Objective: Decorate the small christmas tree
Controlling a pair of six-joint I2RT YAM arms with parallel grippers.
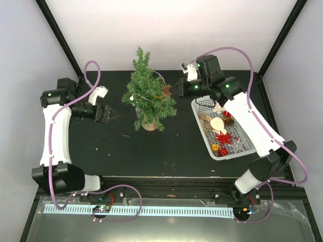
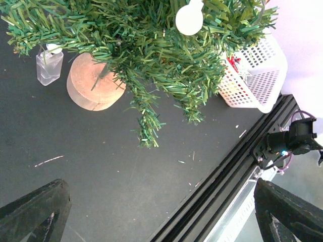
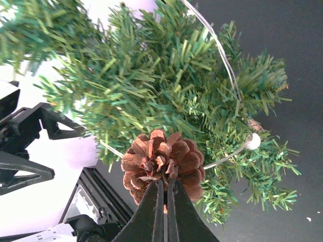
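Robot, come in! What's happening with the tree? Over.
Left hand open, empty, beside the tree. Right hand shut on pine cone, up against the branches. One small bottle by the stump, not blocking. Over.

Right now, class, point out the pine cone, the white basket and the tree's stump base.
pine cone [image 3: 162,162], right wrist view, centre of its scales.
white basket [image 2: 257,78], left wrist view, its lattice side wall.
stump base [image 2: 87,81], left wrist view, its flat wooden face.
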